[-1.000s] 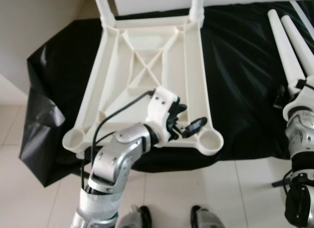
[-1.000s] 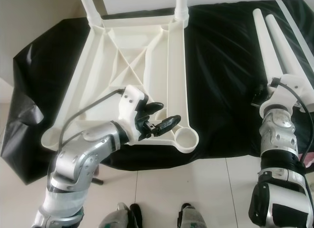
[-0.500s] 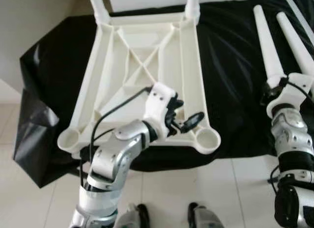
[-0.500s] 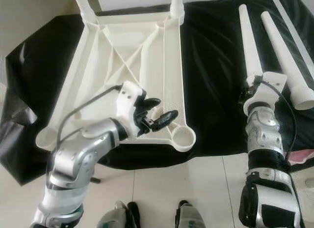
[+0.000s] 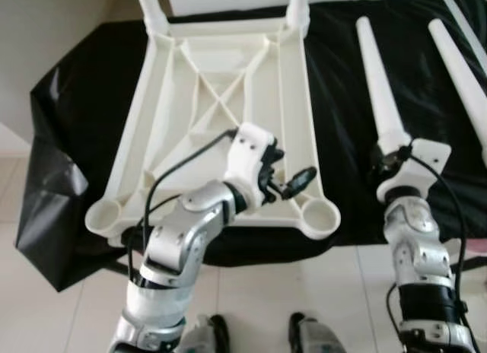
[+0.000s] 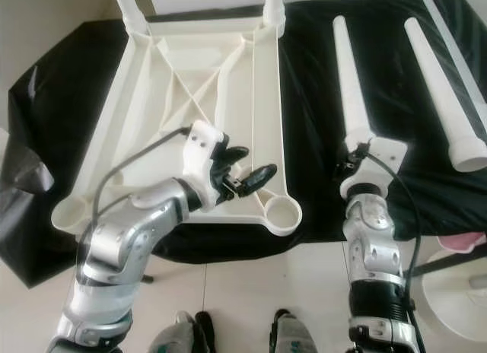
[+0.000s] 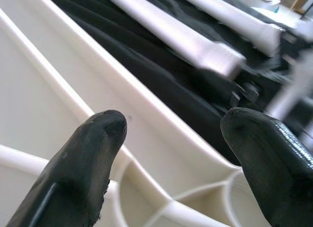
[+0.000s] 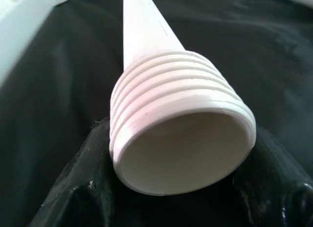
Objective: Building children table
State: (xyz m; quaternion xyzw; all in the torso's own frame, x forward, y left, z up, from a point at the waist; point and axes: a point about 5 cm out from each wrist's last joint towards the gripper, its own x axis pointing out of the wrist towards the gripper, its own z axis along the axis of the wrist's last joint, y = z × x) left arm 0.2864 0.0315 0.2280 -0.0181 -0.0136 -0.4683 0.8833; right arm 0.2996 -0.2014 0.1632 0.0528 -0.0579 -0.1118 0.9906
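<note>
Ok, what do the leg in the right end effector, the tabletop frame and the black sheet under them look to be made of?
Leg: looks like white moulded plastic, satin, hollow, with moulded threads at its wide end. Tabletop frame: seemingly the same off-white plastic, judging by its thin ribs and round corner sockets. Black sheet: thin glossy film, probably plastic, going by its wrinkles and sheen; could be coated fabric.

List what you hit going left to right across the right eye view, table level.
Black sheet → upturned white table top with the open left end effector over its near right part → table leg held at its threaded end by the right end effector → second loose leg.
</note>
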